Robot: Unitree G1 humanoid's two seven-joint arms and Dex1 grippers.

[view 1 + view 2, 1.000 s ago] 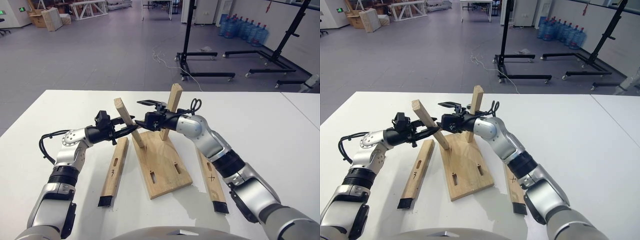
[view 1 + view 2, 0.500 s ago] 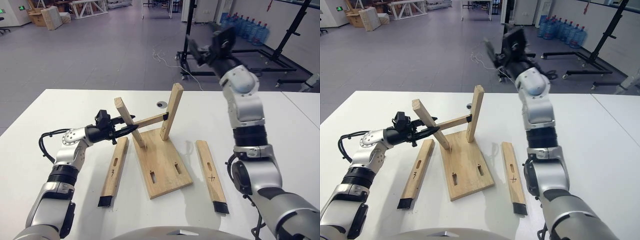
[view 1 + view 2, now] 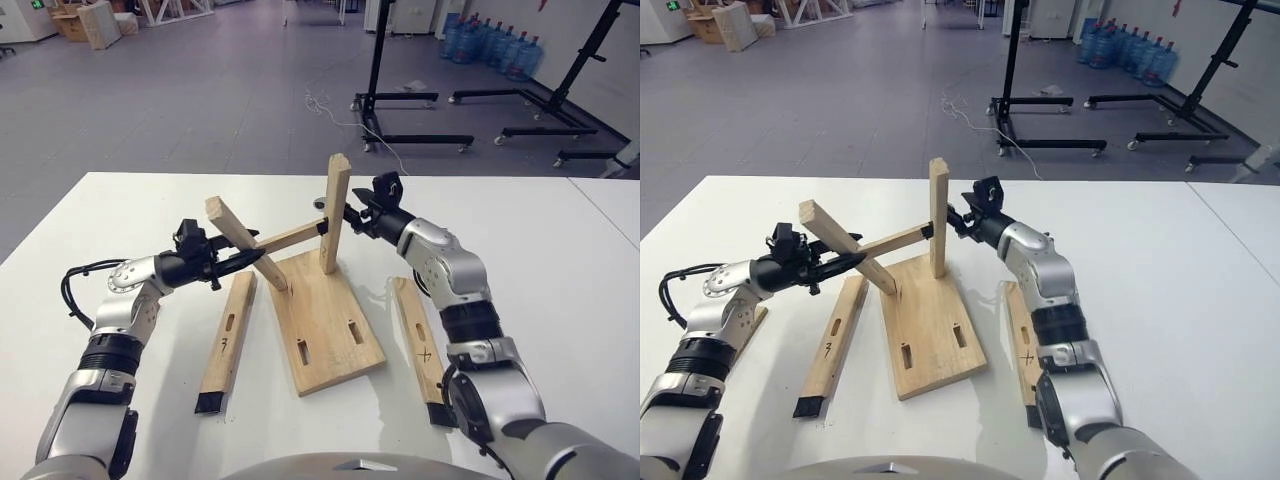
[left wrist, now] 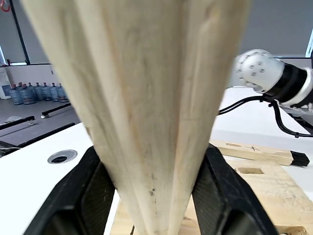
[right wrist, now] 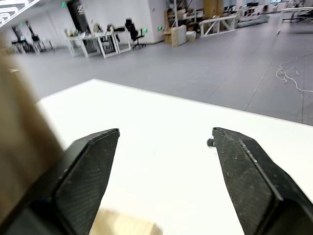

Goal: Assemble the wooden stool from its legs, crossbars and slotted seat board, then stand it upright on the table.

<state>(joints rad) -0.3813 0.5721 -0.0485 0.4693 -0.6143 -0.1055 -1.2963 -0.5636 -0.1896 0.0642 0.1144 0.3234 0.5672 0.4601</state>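
From the head, the slotted seat board (image 3: 330, 335) lies flat on the tabletop (image 3: 540, 250). Two legs are planted in its far end: an upright leg (image 3: 335, 205) and a tilted leg (image 3: 240, 238) that leans out past the board's left edge. A crossbar (image 3: 292, 238) bridges the two. The left loose leg (image 3: 228, 340) and the right loose leg (image 3: 418, 345) lie flat just beside the board's long sides.

The step looks like squaring this first frame. It would go best with the upright leg braced first and the tilted leg then swung up gently, so the crossbar seats straight and the board is not levered off the tabletop.

The left arm stretches low and nearly level from the board's left, and the left pincer (image 3: 245, 260) meets the tilted leg where the crossbar joins it. The right arm bends at the elbow above the right loose leg, with the right pincer (image 3: 348, 214) just beside the upright leg.

From the left wrist, both black fingers (image 4: 93, 196) press the sides of a wooden bar, which I take to be the tilted leg.

From the right wrist, the fingers (image 5: 85, 171) are spread wide with nothing between them, and blurred wood stands just outside one finger.
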